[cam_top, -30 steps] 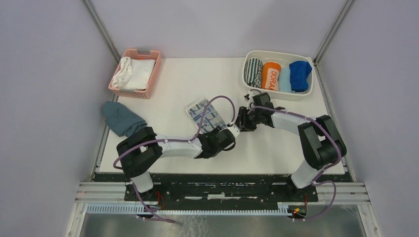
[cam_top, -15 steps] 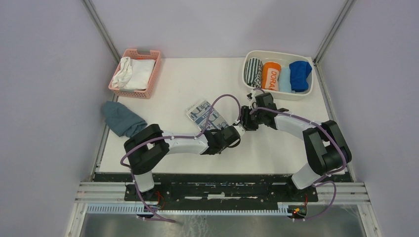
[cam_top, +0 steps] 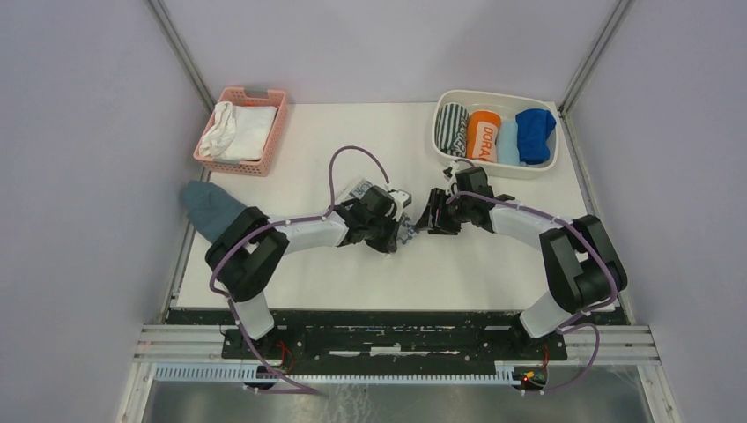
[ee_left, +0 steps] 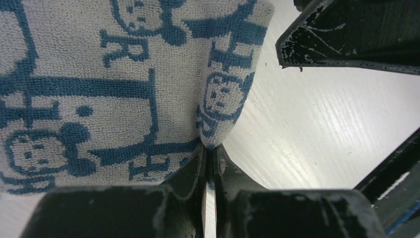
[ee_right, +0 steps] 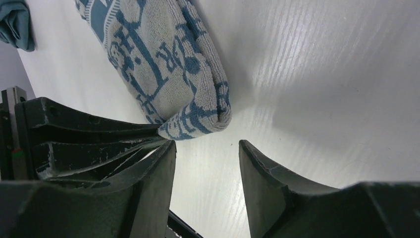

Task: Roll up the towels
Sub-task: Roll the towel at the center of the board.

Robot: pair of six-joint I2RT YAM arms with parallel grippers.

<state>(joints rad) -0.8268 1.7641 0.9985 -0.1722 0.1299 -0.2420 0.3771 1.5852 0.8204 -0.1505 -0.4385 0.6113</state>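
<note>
1. Left gripper (ee_left: 210, 148) is now pinching shut on the near end of the patterned towel (ee_left: 99, 74), having been half open a second ago.
2. It is holding that end low, mid-desk, so the roll is starting.
3. Right gripper (ee_right: 205, 151) is widening, gripping nothing, sitting just beside the towel's corner.
4. Light blue towel (cam_top: 507, 141) and royal blue towel (cam_top: 534, 132) are sitting in the white bin (cam_top: 495, 94), far-right corner (apparently rolled).

Left arm (cam_top: 304, 233) stretched from near edge to tabletop centre. Left gripper (ee_left: 210, 148) low, jaws pinched tight on corner of whitish terry towel with blue printed pattern (ee_left: 99, 74). Right arm (cam_top: 528, 220) bent inward. Right gripper (ee_right: 205, 148) low, jaws apart, empty, just beside left gripper.
</note>
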